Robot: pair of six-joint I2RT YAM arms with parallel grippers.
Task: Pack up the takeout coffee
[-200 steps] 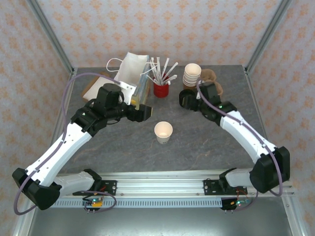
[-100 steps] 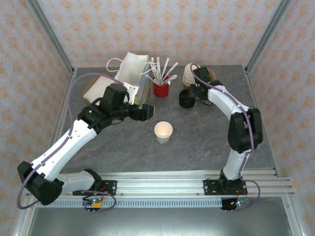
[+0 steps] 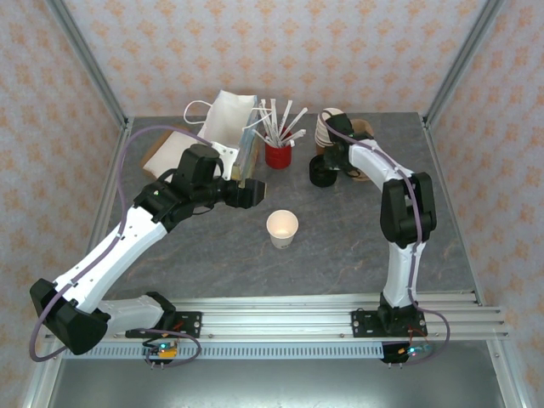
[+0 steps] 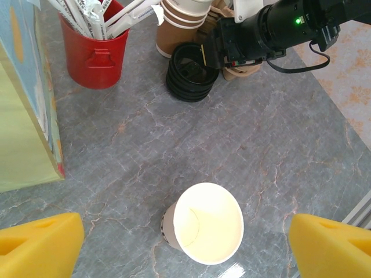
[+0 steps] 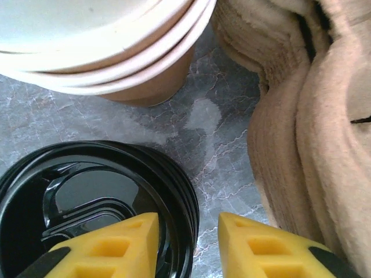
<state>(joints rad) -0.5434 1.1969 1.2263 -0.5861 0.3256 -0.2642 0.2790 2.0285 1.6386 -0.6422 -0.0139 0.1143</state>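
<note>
The lidded takeout coffee is out of view. A lone lidless cream paper cup (image 3: pixel 282 228) stands mid-table, its empty inside showing in the left wrist view (image 4: pixel 207 230). My left gripper (image 3: pixel 252 193) hovers open just up-left of it, yellow pads wide either side (image 4: pixel 185 246), holding nothing. A stack of black plastic lids (image 3: pixel 322 174) (image 4: pixel 191 72) (image 5: pixel 87 191) lies at the back. My right gripper (image 3: pixel 326 163) (image 5: pixel 188 243) is open, low over the stack. One fingertip (image 5: pixel 110 246) is inside the top lid's rim and the other is outside it.
Stacked lidless cream cups (image 5: pixel 98 46) (image 4: pixel 182 17) stand right behind the lids. Beige moulded-pulp cup carriers lie to their right. A red cup of white straws (image 3: pixel 278 153) (image 4: pixel 93 55), a white bag (image 3: pixel 225 115) and a coloured box (image 4: pixel 20 127) stand at the back left.
The right arm has swung round and folded up over the back of the table, its gripper staying by the lids. The left gripper has barely moved.
</note>
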